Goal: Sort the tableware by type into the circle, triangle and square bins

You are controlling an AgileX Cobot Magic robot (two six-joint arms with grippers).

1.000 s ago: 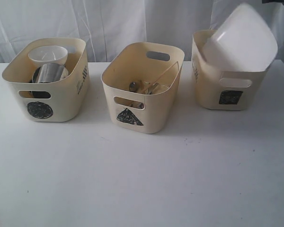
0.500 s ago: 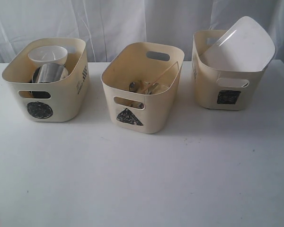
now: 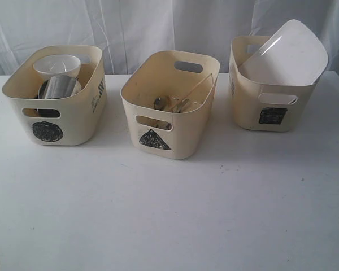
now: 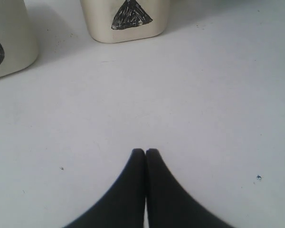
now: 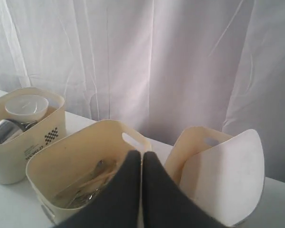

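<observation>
Leaning in the square bin [image 3: 246, 101] at the table's [image 3: 169, 214] far right corner, the plate [image 3: 291, 53] juts above the rim and could topple if bumped; left gripper [image 4: 146, 152] and right gripper [image 5: 142, 154] jaws are pressed together, empty.

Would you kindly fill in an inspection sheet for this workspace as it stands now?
Surface: white table, a few small dark specks.
Job's things: circle bin holds a small white bowl and a steel mug; triangle bin holds cutlery; square bin holds the white plate, leaning and standing above the rim.
Clutter: nothing seen.
Claws: left claw shut, empty; right claw shut, empty.
Cables: nothing seen.
Surroundings: white curtain behind the table.
</observation>
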